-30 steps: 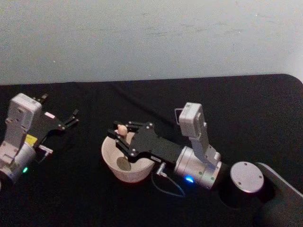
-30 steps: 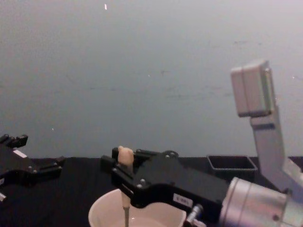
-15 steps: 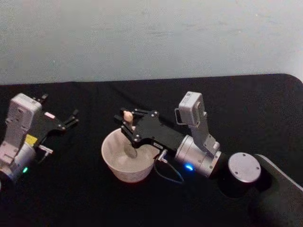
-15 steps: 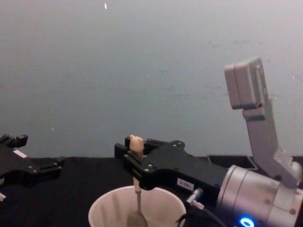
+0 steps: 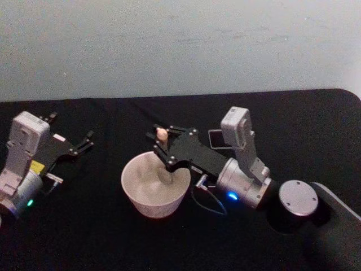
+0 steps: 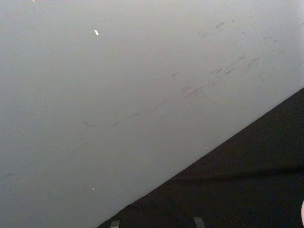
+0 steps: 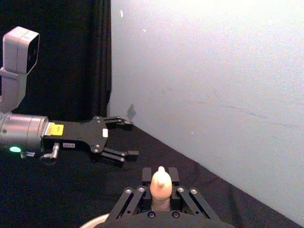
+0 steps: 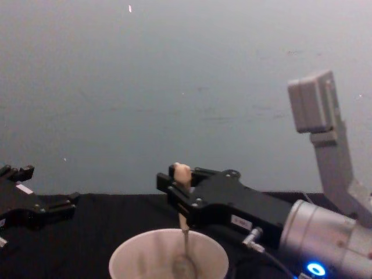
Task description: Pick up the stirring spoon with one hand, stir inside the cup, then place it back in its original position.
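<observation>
Right gripper, black with a silver-grey cylindrical wrist, reaches in from the right over the far right side of the wide round pale cream cup. Its jaws are clamped on the small stirring spoon, just below the tiny bear-like beige head. The spoon hangs roughly upright, with its thin neck running down past the rim and its shiny metal bowl low inside the cup. The cup sits on the black table cloth, near centre. A small white label is on the right gripper's side; its print is too small to read. A blue light glows on the right wrist. The dark grey square-sided holder stands behind the right arm, beyond the cup and partly hidden by the grey wrist camera housing. Left gripper, black, is parked at the table's left, well apart from the cup, fingers spread with nothing between them. It carries a yellow label and a white tag, neither legible, and a green light on its wrist. A pale scuffed wall is behind.
</observation>
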